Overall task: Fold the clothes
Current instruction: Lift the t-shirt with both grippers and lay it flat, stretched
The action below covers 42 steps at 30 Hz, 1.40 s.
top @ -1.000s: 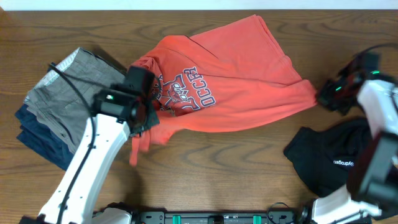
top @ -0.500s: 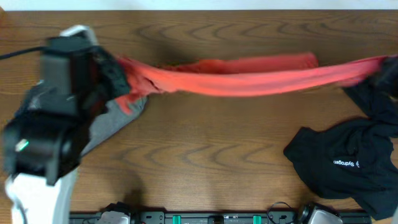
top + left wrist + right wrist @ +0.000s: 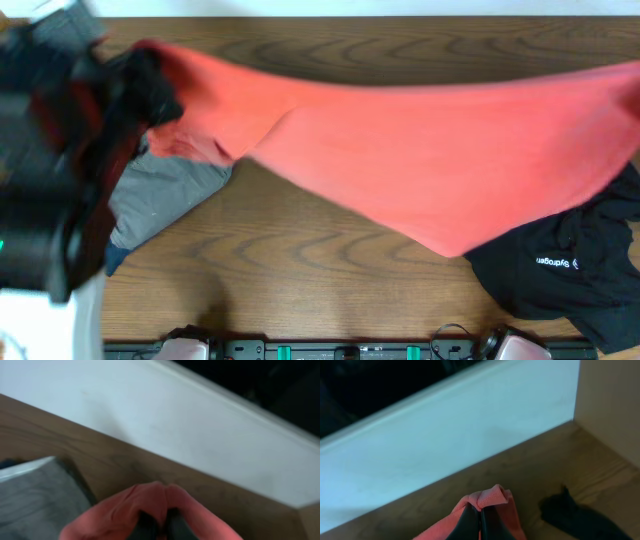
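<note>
We can read only one marking: a short line of small white lettering [image 3: 555, 262] on the black garment [image 3: 535, 295] at the right of the tabletop [image 3: 330, 270]. It is upside down from overhead and looks like "Hydrogen", though we cannot be sure.

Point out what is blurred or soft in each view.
Overhead: left arm smeared dark, shirt soft-edged, black garment and its lettering crisp. Left wrist: all soft, the left tool pinching shirt barely resolved. Right wrist: clearer, right tool slightly soft.
</note>
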Motion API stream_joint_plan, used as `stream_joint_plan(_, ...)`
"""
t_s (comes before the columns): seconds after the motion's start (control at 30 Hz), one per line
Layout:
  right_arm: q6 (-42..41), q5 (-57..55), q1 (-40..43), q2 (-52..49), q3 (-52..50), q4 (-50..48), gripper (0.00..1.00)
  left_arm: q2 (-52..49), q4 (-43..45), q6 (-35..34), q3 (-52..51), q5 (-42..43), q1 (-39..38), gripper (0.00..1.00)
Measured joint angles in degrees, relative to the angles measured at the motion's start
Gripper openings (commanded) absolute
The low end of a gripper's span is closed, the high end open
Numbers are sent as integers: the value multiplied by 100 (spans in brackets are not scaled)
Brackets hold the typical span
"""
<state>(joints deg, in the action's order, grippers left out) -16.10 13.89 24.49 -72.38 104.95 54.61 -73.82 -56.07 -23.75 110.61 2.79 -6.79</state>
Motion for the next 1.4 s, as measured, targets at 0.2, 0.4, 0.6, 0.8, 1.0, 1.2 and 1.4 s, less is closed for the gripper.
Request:
stream_joint_plan(0.2,-4,133,-240,-1478,-57,-973,1,-1598,925,472,-13,608,0,6)
stream_joint_plan(0.4,-588,216,-400,-2347,-144,-2616,1,-2702,3112,647,-125,800,0,6)
stream_joint_plan(0.6,-1080,199,-391,-2420,170,-3899,1,-2806,4437,581,308,822,11,6)
stream_joint_plan(0.8,-1049,39,-297,-2271,1255,-3143,1,-2673,3882,560,1786,857,238,6)
stream_joint_plan(1.0,-693,-787,-291,-2074,1467,-1016,1,-2328,1316,577,2164,1279,315,6)
stream_joint_plan(1.2,-376,-1635,-291,-2712,1445,922,1,-2892,-2011,592,2087,1508,293,6)
stream_joint_plan(1.4,-264,-2109,-291,-3488,1401,2516,1,-3713,-3626,870,1740,1589,289,6)
